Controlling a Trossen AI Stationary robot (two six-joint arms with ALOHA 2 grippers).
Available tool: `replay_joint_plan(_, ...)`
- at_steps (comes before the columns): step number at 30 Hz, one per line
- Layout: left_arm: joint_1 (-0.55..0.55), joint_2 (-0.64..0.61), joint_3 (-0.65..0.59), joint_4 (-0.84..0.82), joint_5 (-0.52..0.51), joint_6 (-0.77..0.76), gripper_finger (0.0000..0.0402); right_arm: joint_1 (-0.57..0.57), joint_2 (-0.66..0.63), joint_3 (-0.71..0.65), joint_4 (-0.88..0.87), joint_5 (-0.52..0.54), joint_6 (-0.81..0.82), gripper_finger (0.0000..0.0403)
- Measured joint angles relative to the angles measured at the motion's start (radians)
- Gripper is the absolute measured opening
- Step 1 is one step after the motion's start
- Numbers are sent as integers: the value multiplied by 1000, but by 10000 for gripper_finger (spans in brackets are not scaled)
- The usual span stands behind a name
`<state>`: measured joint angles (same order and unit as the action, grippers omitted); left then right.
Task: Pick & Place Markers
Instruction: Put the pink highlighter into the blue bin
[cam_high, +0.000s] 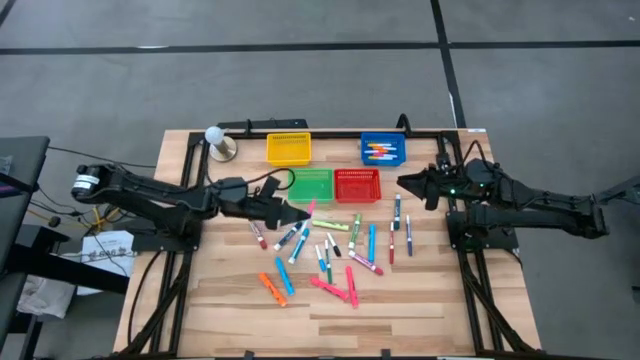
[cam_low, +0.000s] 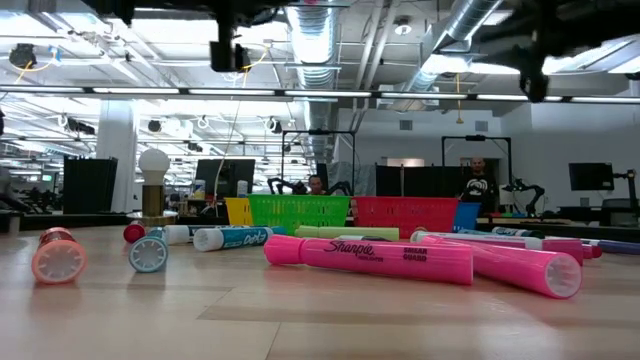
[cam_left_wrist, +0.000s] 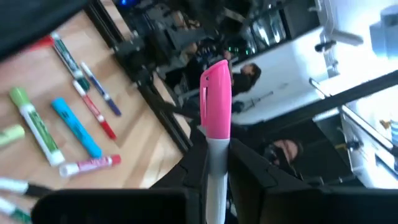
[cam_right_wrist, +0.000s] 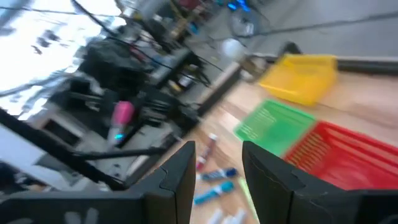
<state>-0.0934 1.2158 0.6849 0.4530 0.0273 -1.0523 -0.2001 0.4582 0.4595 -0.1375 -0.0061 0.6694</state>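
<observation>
Several markers (cam_high: 330, 250) in pink, blue, green, red and orange lie scattered on the wooden table, in front of the green basket (cam_high: 310, 185) and the red basket (cam_high: 357, 185). A yellow basket (cam_high: 288, 148) and a blue basket (cam_high: 383, 150) stand behind those. My left gripper (cam_high: 300, 212) reaches in from the left above the scattered markers, just in front of the green basket, and is shut on a pink-capped marker (cam_left_wrist: 216, 99). My right gripper (cam_high: 403, 182) hovers open to the right of the red basket, with nothing between its fingers (cam_right_wrist: 177, 171). My left gripper pinches the marker's pale barrel (cam_left_wrist: 214, 163) between its two fingers. The marker lies across the fingers, and its pink cap end (cam_left_wrist: 216, 87) sticks out to one side. The gripper comes roughly level from the table's left. The marker is lifted clear of the table.
A white ball on a small stand (cam_high: 217, 140) sits at the far left corner. A black frame (cam_high: 330, 128) runs along the table's far edge and sides. The blue basket holds a few markers. People show in the room beyond the table (cam_low: 480, 180).
</observation>
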Motion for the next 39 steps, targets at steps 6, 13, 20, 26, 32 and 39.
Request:
replay_joint_plan(6,48,77,0,109,0,0,45,53,144,1,263,5,-73,123)
replay_joint_plan(13,93,165,0,282,-1,0,48,47,309,1,400,6,-83,156)
replay_joint_plan(20,118,216,0,343,-1,0,44,48,496,1,606,0,-22,231)
replay_joint_plan(26,121,221,0,350,-3,10,46,48,650,1,846,-18,48,271)
replay_joint_plan(32,122,221,0,356,-27,30,47,71,796,56,965,-22,92,276)
replay_joint_plan(39,122,220,0,356,-27,30,44,84,931,189,962,-92,83,276)
